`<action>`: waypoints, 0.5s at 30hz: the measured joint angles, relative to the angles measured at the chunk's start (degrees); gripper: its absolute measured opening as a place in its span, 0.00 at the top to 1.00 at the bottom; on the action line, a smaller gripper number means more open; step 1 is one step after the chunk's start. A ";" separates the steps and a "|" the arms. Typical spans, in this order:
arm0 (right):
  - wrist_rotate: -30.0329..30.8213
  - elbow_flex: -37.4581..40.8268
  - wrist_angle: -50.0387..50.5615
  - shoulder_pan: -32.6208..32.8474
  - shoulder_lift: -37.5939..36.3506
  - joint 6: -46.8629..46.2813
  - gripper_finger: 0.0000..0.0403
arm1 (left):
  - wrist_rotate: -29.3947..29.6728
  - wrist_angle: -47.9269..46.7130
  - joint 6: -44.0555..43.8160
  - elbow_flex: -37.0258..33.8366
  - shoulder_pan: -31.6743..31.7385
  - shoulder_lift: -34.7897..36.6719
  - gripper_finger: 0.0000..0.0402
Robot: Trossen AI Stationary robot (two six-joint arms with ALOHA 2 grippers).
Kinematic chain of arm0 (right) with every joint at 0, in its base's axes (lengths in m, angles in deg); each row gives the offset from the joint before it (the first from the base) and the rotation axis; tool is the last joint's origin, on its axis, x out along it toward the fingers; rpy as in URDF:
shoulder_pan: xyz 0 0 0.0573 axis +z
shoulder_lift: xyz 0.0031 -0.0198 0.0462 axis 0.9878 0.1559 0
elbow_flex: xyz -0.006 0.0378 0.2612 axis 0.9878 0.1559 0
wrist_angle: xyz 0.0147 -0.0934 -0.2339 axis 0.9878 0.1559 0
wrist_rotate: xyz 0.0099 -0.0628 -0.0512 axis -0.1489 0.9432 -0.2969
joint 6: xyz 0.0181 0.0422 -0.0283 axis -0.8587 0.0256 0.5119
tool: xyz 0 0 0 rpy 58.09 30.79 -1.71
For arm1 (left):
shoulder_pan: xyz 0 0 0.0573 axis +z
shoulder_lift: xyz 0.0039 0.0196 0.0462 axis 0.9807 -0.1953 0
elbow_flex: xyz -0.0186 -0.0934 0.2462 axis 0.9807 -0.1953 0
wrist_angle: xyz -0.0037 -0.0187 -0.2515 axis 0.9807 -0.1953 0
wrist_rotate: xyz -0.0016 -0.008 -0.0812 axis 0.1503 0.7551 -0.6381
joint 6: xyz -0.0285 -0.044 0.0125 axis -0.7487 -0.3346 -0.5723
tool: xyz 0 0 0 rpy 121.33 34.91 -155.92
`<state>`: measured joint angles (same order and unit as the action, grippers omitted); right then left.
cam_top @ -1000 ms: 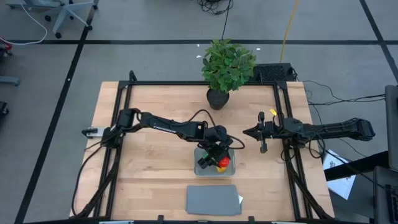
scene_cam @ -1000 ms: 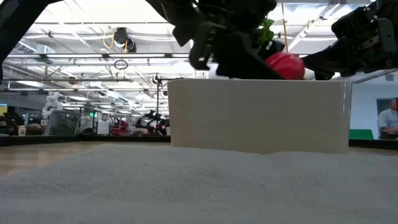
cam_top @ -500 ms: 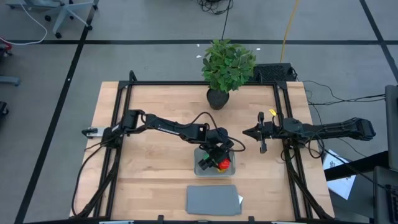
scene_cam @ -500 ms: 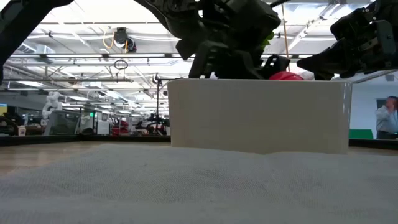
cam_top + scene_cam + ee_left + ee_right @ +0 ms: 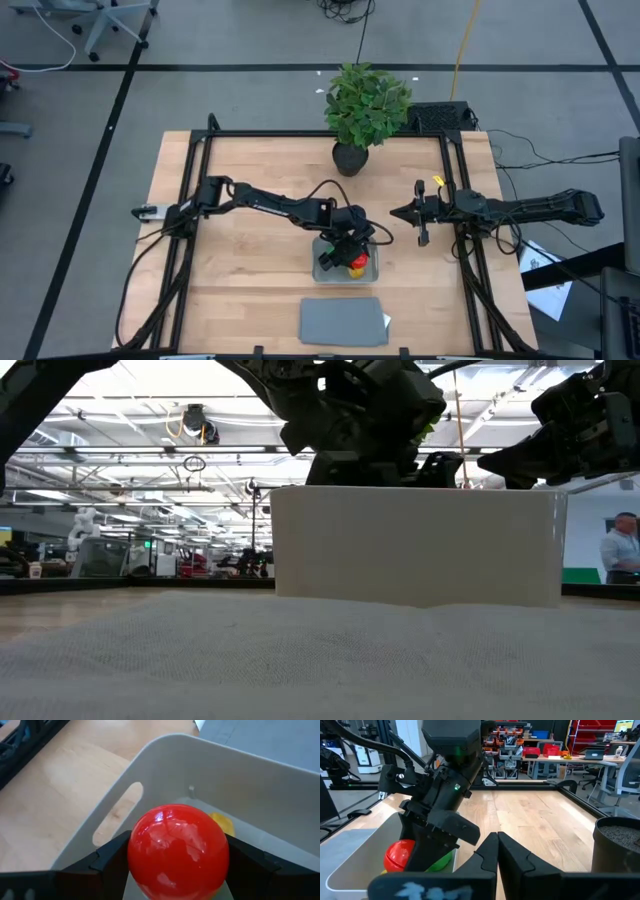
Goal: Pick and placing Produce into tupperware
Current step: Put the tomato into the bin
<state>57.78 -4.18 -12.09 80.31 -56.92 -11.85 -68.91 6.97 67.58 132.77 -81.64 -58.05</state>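
The left gripper (image 5: 177, 870) clamps a glossy round red fruit (image 5: 177, 851) inside the smooth, round-cornered opaque tub (image 5: 260, 785); at three o'clock, the right gripper (image 5: 396, 213) waits, fingers together.

overhead, table-level and both wrist cameras share the tupperware (image 5: 345, 262)

You've got a leafy potted plant (image 5: 366, 112) sitting at the far edge of the wooden table (image 5: 250, 160), and a flat grey cloth (image 5: 343, 321) lying near the front edge. Off the table's right side there's some white paper (image 5: 545, 272) on the floor, plus a yellow cable (image 5: 464, 45) trailing away behind.
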 joint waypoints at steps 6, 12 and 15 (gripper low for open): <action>0.01 0.00 -0.01 -0.01 0.00 0.00 1.00 | -0.03 -0.22 -0.71 0.00 0.00 0.00 0.34; -0.01 0.00 -0.01 -0.01 0.00 0.00 1.00 | -0.76 -0.33 -2.09 0.00 0.00 0.00 0.33; 0.01 0.00 -0.01 -0.01 0.00 0.00 1.00 | -1.01 -0.37 -2.08 0.00 0.00 0.00 0.33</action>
<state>57.79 -4.18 -12.10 80.30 -56.92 -11.85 -69.92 6.60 65.50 132.77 -81.64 -58.05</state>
